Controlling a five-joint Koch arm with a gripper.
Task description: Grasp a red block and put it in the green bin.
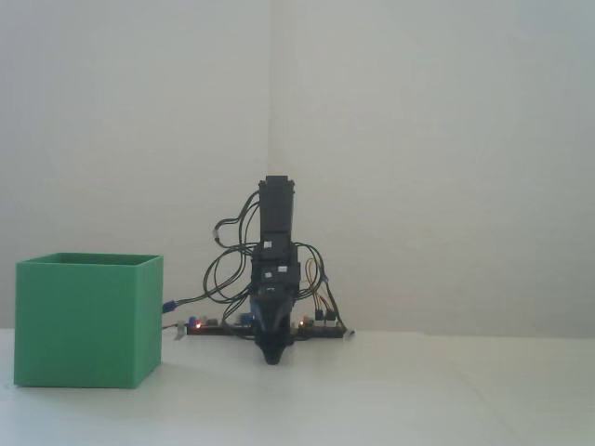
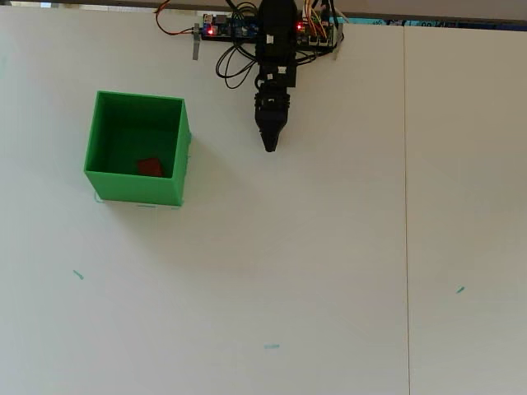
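Observation:
The red block (image 2: pixel 150 167) lies on the floor inside the green bin (image 2: pixel 176 160) in the overhead view. In the fixed view the green bin (image 1: pixel 88 321) stands at the left, and its walls hide the block. My black gripper (image 2: pixel 269 145) points down toward the table near the arm's base, to the right of the bin and apart from it. Its jaws are together in a single narrow tip, with nothing held. Seen from the fixed view, the gripper (image 1: pixel 273 357) hangs just above the table.
The arm's base board (image 2: pixel 239 29) with lit red LEDs and looped cables sits at the table's far edge. A thin seam (image 2: pixel 405 206) runs down the white table on the right. Small teal marks (image 2: pixel 271 346) dot the surface.

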